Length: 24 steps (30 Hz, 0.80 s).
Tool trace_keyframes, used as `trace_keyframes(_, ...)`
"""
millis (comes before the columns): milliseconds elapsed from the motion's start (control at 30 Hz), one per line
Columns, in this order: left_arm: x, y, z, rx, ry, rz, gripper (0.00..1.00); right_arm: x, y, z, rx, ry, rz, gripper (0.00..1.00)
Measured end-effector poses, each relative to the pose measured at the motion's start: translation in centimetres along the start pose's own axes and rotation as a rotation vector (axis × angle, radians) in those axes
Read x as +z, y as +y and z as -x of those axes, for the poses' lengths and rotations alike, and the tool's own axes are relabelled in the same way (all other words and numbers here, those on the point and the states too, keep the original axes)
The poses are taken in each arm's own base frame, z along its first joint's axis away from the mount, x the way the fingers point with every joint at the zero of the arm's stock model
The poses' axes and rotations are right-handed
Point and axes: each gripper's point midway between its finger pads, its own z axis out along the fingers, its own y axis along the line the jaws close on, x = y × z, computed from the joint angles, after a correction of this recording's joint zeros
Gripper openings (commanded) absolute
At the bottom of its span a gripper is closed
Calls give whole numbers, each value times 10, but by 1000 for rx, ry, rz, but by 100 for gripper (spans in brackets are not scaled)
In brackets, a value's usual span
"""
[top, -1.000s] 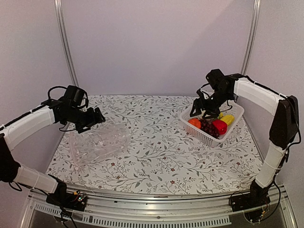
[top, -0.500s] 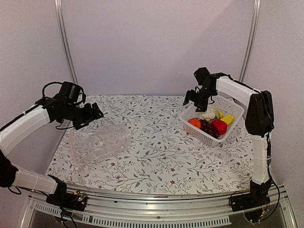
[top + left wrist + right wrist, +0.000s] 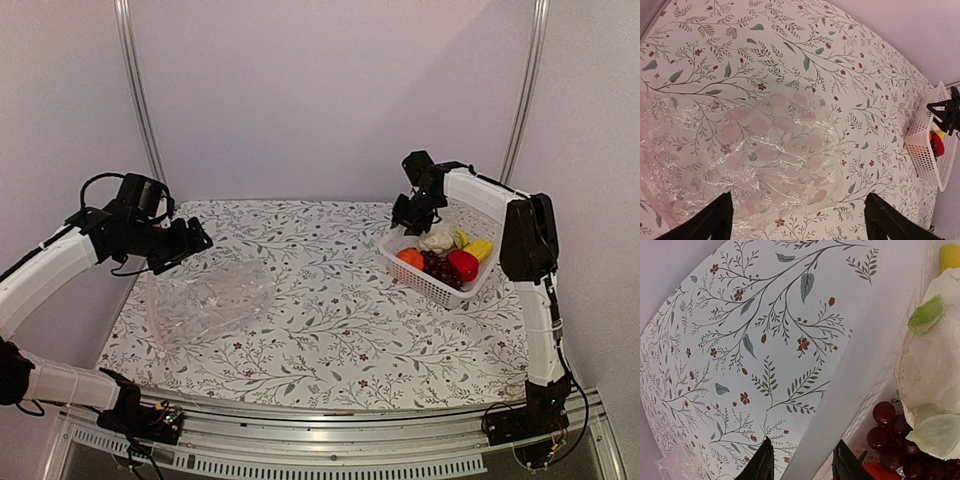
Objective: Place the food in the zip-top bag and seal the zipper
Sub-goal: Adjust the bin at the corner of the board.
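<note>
The clear zip-top bag [image 3: 210,298] lies crumpled and flat on the left of the table; its zipper strip cannot be made out. My left gripper [image 3: 190,240] hovers open and empty above the bag's far edge; in the left wrist view the bag [image 3: 765,150] lies ahead of that gripper [image 3: 797,225]. The food sits in the white basket [image 3: 482,278]: cream-white lumpy piece [image 3: 437,238], orange ball [image 3: 409,258], grape bunch [image 3: 437,268], red piece [image 3: 462,266], yellow long piece [image 3: 479,249]. My right gripper [image 3: 405,218] is closing over the basket's far-left rim [image 3: 850,390], beside the lumpy piece [image 3: 932,385] and grapes [image 3: 887,432].
The table has a floral cloth [image 3: 330,310]. Light walls with metal posts [image 3: 140,100] close in the back and sides. The basket [image 3: 927,145] stands at the right, well apart from the bag.
My right gripper has come down and moved left to the basket's far-left rim. My left gripper has drifted slightly left and back above the bag.
</note>
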Motion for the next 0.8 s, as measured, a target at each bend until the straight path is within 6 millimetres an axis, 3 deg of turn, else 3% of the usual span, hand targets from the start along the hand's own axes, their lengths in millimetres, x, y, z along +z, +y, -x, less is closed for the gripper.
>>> trace_keyframes(133,2,0,0,0,1,3,91,-8,-2,-12,-22,-9,-5,16)
trace_keyframes(267,5,3,-1,-3,3,16,90,-24,-10,-34,-118,-11,-31,15)
trace_keyframes(333,7,7,-3,-4,0,32,90,-33,-19,-54,-170,4,-52,14)
trace_keyframes(500,14,21,-11,-11,9,78,90,-57,-40,-104,-245,51,-70,1)
trace_keyframes(633,18,28,-16,-20,14,104,90,-70,-52,-130,-271,73,-74,0)
trace_keyframes(667,19,31,-17,-25,15,112,91,-72,-54,-134,-278,76,-75,3)
trace_keyframes(800,20,38,-19,-52,7,145,98,-76,-54,-145,-326,87,-87,36)
